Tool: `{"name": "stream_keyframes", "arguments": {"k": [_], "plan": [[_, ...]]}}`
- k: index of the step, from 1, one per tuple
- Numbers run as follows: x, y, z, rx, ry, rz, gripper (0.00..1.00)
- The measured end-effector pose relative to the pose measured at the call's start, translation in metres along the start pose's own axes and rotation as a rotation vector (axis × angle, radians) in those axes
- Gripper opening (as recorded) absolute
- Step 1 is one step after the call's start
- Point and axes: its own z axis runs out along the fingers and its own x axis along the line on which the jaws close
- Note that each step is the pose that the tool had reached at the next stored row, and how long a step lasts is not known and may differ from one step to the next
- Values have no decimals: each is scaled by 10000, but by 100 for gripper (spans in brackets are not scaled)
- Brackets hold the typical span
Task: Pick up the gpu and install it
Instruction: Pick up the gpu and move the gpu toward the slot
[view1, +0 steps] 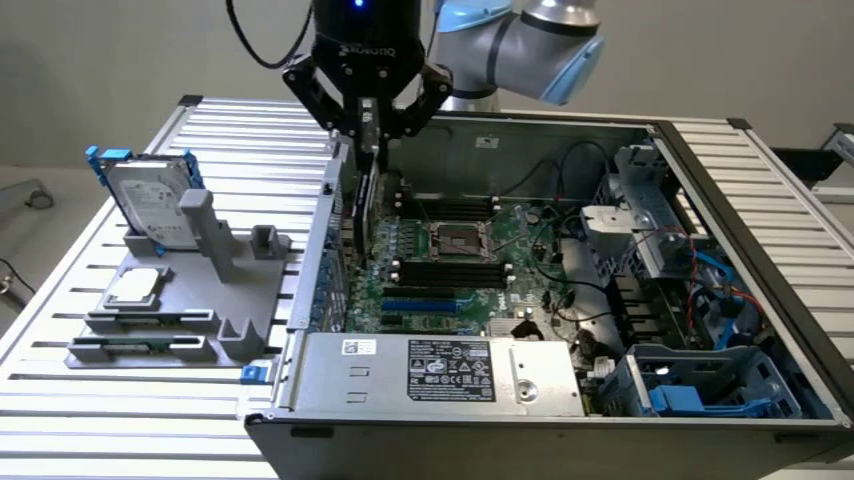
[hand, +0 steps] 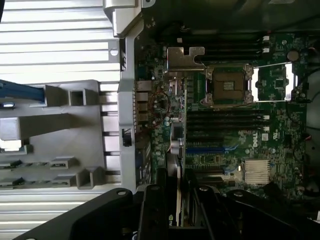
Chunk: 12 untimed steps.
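Observation:
The gpu (view1: 362, 205) hangs on edge, a thin dark card pointing down into the open computer case (view1: 747, 250). It sits close to the case wall on the exterior view's left, just above the green motherboard (view1: 461, 265). My gripper (view1: 370, 122) is shut on its upper edge. In the wrist view the gpu (hand: 178, 172) shows as a narrow pale strip running between my black fingers (hand: 152, 210), over the board's slots (hand: 210, 150).
A grey parts stand (view1: 200, 305) lies outside the case on the exterior view's left, holding a silver hard drive in a blue frame (view1: 140, 200) and a square processor chip (view1: 136, 288). Inside the case are the processor socket (view1: 461, 240), the power supply (view1: 441, 370) and cables (view1: 694, 290).

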Motion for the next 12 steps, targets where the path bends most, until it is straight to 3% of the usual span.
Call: {"name": "stream_keyframes", "arguments": {"k": [12], "plan": [[-551,18,211,0,-1,19,26]]}}
